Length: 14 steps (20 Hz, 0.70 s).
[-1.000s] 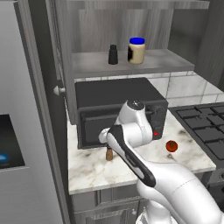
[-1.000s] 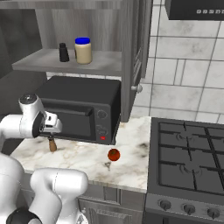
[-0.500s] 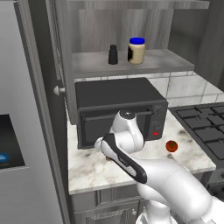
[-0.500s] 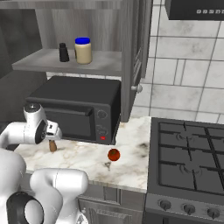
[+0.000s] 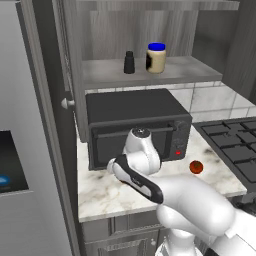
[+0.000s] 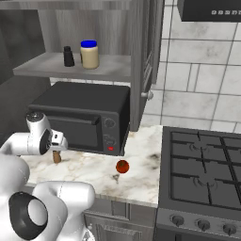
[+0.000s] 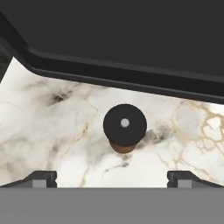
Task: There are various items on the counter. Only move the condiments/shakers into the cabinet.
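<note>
The small black shaker [image 5: 129,62] and cream blue-lidded jar [image 5: 156,58] already stood on the grey cabinet's shelf [image 5: 105,75]. The slim brown wooden shaker [image 7: 124,128] remained on the white marble counter [image 7: 52,131], beneath the spread, empty tool [image 7: 112,178].

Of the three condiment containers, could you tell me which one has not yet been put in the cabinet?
The brown wooden shaker: it stands on the counter before the toaster oven, while the black shaker and blue-lidded jar sit on the cabinet shelf.

Marble counter [image 6: 141,155], toaster oven [image 6: 82,115], wooden shaker [image 7: 124,127], tomato [image 6: 122,166], shelf [image 6: 115,68], jar [image 6: 89,54], black shaker [image 6: 68,56]
</note>
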{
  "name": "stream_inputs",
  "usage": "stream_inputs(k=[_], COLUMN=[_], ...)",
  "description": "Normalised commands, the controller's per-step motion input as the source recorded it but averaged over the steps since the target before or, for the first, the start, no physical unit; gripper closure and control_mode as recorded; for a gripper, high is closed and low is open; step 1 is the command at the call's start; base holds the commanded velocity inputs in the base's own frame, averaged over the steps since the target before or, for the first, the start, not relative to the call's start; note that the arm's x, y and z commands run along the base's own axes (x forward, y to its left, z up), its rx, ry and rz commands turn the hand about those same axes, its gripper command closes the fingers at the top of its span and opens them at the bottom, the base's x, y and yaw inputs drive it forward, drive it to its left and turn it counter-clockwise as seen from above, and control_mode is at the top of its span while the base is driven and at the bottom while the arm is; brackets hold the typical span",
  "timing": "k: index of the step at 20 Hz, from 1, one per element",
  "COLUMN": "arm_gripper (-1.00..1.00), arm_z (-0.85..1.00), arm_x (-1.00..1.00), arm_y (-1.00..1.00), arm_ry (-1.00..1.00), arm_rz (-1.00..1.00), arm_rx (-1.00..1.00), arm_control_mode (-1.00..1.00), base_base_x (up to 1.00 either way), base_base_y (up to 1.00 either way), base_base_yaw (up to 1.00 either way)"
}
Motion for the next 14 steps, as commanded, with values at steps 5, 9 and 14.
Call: stream_inputs(k=[5,9,14], arm_gripper=[-1.0,-1.0,-1.0], arm_z=[-0.06,-0.08,-0.16], arm_x=[0.17,0.26,0.25], arm_y=[0.0,0.0,0.0], arm_ry=[0.0,0.0,0.0], arm_rz=[0.0,0.0,0.0], arm_rx=[0.0,0.0,0.0], arm_control_mode=[-1.0,-1.0,-1.0], base_base_x=[0.0,0.0,0.0], base_base_y=[0.0,0.0,0.0], base_base_yaw=[0.0,0.0,0.0])
